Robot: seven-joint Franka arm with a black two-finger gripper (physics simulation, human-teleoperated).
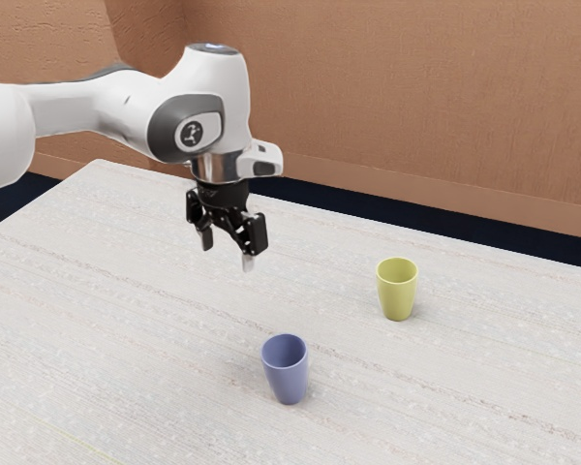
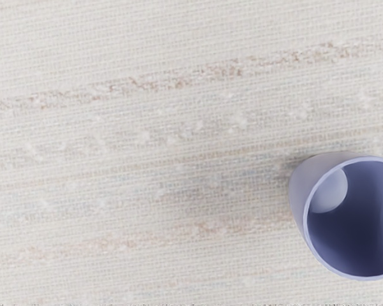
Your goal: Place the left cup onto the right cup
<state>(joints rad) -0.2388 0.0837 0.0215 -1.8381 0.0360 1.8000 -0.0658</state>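
Foremost on the pale table [image 1: 97, 320], the lavender-blue cup [image 1: 285, 368] stood upright, mouth up and untouched; the wrist view looked down into its hollow from a spot off to one side of it, not from straight above. Behind and above it hung the black gripper [image 1: 228, 244], fingers spread wide and holding nothing, well clear of the tabletop; farther off, toward the exterior view's right, the yellow-green cup [image 1: 397, 288] also stood upright, well apart from the blue one.

The step in hand appeared to be the reach for the blue cup, the one on the exterior view's left of the pair; done well, it would call for centring the hand over the rim before any descent, with the fingers wide; the grip should then close squarely so that the light, tapered cup neither tipped nor slid; the lift would have to clear the yellow rim.

No brand, label or writing showed on either cup; the arm's grey wrist panel [image 1: 198, 131] bore a small round emblem, with no letters that could be read.
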